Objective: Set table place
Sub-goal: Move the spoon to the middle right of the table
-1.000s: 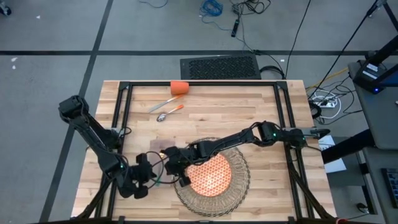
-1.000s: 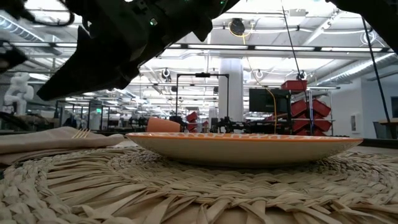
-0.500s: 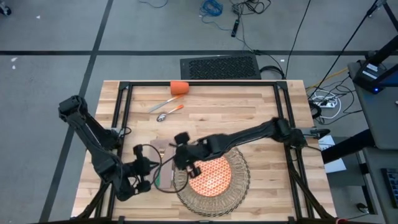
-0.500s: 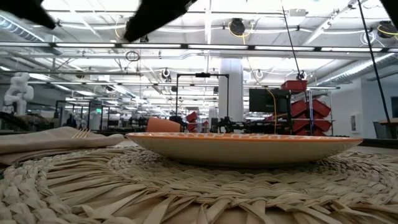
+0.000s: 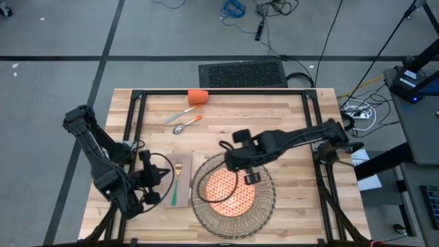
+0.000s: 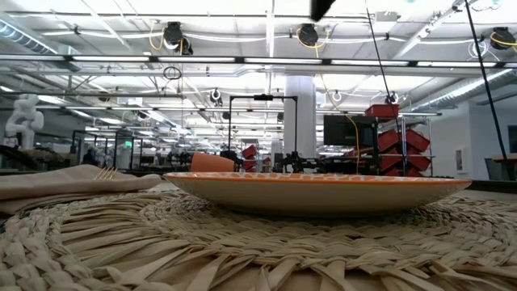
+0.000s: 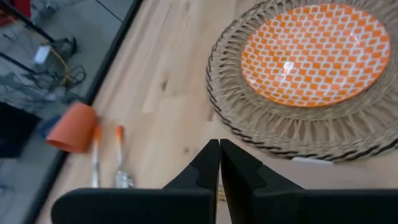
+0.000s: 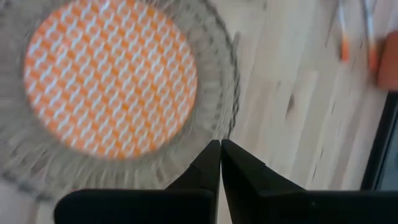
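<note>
The orange-patterned plate (image 5: 231,193) sits centred on the woven placemat (image 5: 264,206) at the desk's (image 5: 288,123) near edge. Beside the mat, the green-handled fork (image 5: 175,186) rests on the beige napkin (image 5: 182,165), now uncovered. Both arms have pulled back within the last second: the right gripper (image 5: 228,145) has lifted above the mat, the left gripper (image 5: 163,178) has retreated beside the napkin, jaws on both pressed together, empty. Cup (image 5: 197,97), knife (image 5: 180,114) and spoon (image 5: 186,124) lie close together at the far edge, judged still unplaced.
</note>
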You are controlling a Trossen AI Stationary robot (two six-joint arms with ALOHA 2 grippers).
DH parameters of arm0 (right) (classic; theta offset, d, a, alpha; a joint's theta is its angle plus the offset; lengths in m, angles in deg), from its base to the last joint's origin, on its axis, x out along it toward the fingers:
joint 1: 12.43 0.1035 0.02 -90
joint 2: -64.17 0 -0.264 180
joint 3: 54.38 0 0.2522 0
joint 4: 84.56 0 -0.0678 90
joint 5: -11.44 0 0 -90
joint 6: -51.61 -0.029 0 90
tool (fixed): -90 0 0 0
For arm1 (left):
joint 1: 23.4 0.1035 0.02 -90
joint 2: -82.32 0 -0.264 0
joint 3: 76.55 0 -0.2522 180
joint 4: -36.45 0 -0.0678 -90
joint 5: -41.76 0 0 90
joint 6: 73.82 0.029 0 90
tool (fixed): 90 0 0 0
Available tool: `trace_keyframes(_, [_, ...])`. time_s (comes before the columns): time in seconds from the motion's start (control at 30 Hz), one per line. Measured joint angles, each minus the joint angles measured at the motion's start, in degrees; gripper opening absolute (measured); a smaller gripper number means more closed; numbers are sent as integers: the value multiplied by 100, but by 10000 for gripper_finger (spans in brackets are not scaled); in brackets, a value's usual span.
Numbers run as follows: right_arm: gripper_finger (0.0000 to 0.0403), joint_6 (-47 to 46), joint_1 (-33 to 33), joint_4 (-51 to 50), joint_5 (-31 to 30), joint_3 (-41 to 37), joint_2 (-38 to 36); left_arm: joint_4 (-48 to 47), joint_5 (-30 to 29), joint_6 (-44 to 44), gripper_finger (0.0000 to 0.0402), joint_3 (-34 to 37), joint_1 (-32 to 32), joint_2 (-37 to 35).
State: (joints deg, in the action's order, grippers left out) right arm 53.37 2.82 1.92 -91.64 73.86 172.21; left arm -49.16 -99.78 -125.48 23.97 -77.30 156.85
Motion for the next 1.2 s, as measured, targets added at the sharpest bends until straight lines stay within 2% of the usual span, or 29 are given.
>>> trace_keyframes(0.23, [0, -549, 288, -629, 1, 0, -331, -508, -18, 313, 0, -395, 97, 0])
trace_keyframes(0.47, [0, -908, 608, -841, -5, -2, -531, -538, -18, 1003, 0, -406, 104, 0])
trace_keyframes(0.9, [0, -1013, 937, -818, -11, -7, -519, -518, -102, 1012, 0, -406, 106, 0])
trace_keyframes(1.2, [0, -972, 930, -382, -37, -7, -519, -511, -99, 1012, 0, -406, 111, 2])
